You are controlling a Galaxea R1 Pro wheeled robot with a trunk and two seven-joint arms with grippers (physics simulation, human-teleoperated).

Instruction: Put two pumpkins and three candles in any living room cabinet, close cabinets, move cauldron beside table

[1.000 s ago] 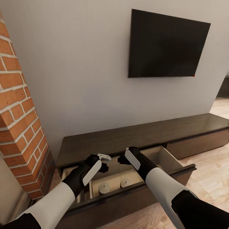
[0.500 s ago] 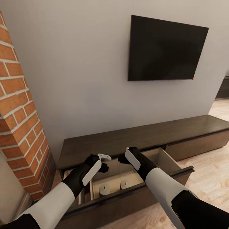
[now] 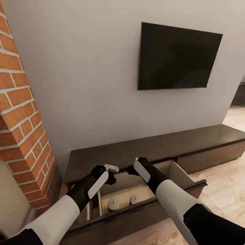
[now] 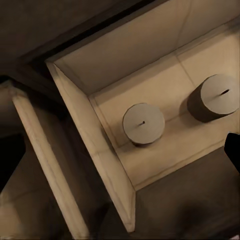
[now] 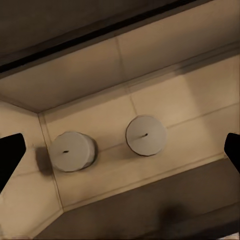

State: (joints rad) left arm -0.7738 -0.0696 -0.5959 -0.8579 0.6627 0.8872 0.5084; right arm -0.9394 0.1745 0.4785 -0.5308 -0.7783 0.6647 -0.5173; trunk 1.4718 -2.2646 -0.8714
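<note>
While two short pale cylindrical candles (image 3: 113, 203) (image 3: 134, 198) stand upright, wicks up, side by side in the pulled-out drawer (image 3: 177, 169) of the long dark-brown wooden cabinet (image 3: 143, 148), the right tool (image 5: 120, 150) hovers spread above them; whether the left tool (image 3: 109, 173) is spread is unclear.

My arms wear glossy white forearm shells over black upper sleeves and black wrists, each wrist bearing a slim white plate, my left gripper (image 3: 111, 167) tipped with black fingers.
</note>
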